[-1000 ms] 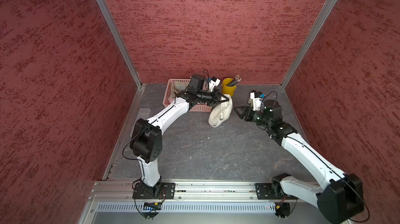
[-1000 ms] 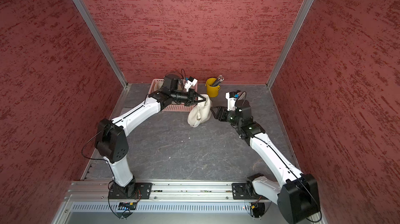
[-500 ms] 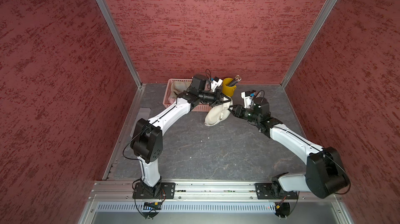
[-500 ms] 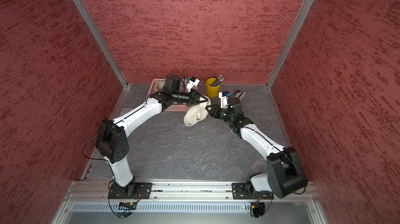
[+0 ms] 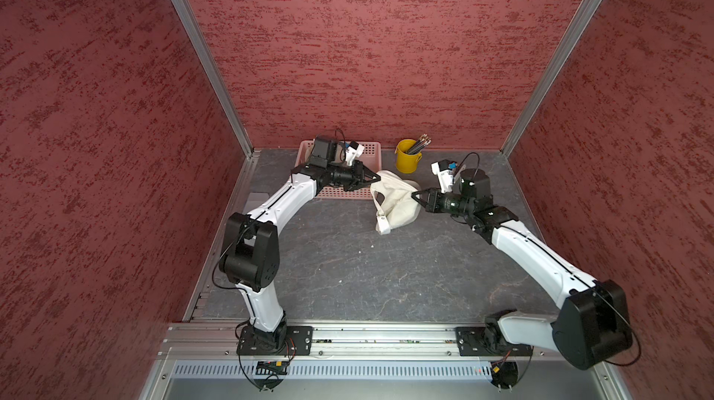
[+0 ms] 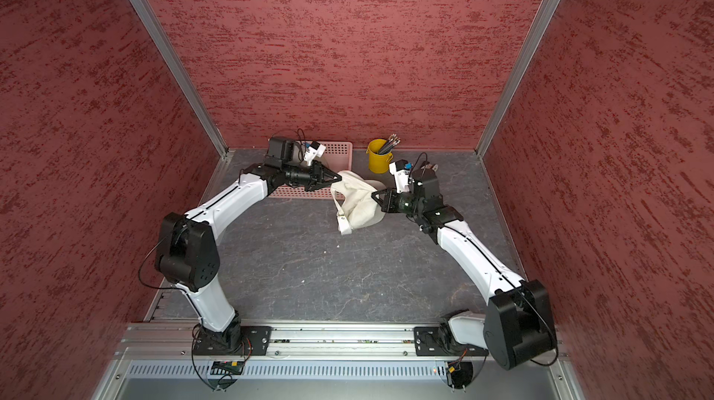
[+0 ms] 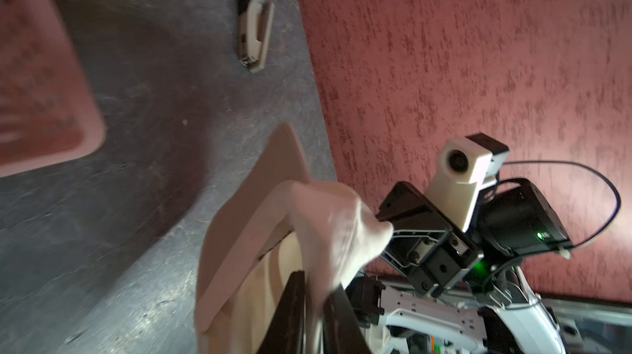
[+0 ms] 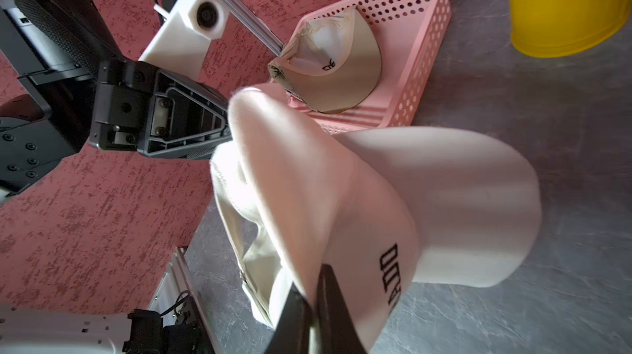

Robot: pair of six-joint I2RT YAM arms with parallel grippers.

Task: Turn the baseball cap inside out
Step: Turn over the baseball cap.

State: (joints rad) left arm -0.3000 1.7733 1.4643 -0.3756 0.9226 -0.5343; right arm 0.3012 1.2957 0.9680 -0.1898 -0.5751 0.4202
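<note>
A cream baseball cap [image 5: 394, 201] hangs stretched between my two grippers above the grey table, near the back, in both top views. Its strap end droops toward the table. My left gripper [image 5: 376, 177] pinches the cap's rear edge; in the left wrist view its fingers [image 7: 294, 304] stand close together with fabric [image 7: 328, 225] between them. From the opposite side, my right gripper [image 5: 414, 196] is shut on the cap's crown. In the right wrist view the dark fingers [image 8: 328, 297] clamp the cloth beside the black lettering [image 8: 391, 277], and the brim [image 8: 461, 198] curves away.
A pink perforated basket [image 5: 369, 147] stands at the back under my left arm, with another cream cap [image 8: 342, 72] in it. A yellow bucket [image 5: 405, 160] of pencils stands to its right. A stapler [image 7: 254, 32] lies near the back right corner.
My right gripper moved in from the right to the cap and shut on it. The cap went from hanging limp under the left gripper to being spread between both.
</note>
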